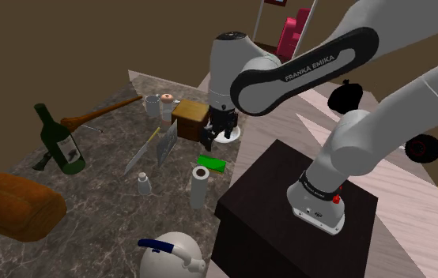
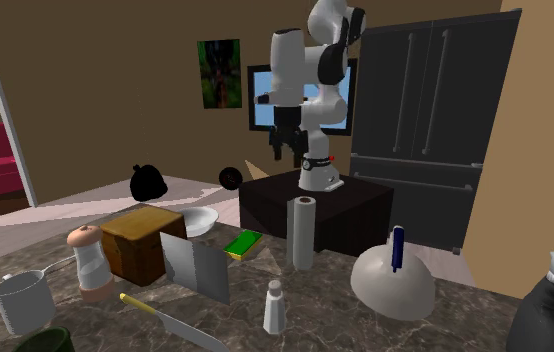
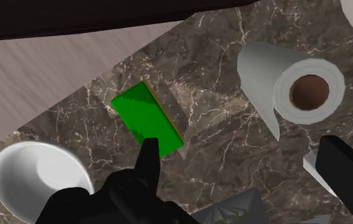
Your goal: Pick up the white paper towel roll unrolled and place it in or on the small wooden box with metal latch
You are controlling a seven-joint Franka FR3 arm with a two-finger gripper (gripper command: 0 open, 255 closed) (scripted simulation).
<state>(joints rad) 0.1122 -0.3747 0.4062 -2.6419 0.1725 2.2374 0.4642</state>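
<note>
The paper towel roll (image 1: 199,186) stands upright on the marble worktop (image 1: 107,221), near the edge that meets the stand (image 1: 281,185) and apart from the wooden box (image 1: 189,120), whose lid is shut. A white bowl (image 3: 38,178) sits near the box, its inside bare white. A green sponge (image 3: 148,119) lies between bowl and roll. The gripper (image 1: 219,134) hangs above bowl and sponge, jaws wide, gripping nothing. The arm (image 1: 288,75) reads "FRANKA EMIKA"; the label on the bottle (image 1: 61,140) cannot be read.

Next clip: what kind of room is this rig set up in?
Most likely a home kitchen: a tall black fridge stands at the back, and the marbled counter carries a wine bottle, a loaf and a kitchen knife.
</note>
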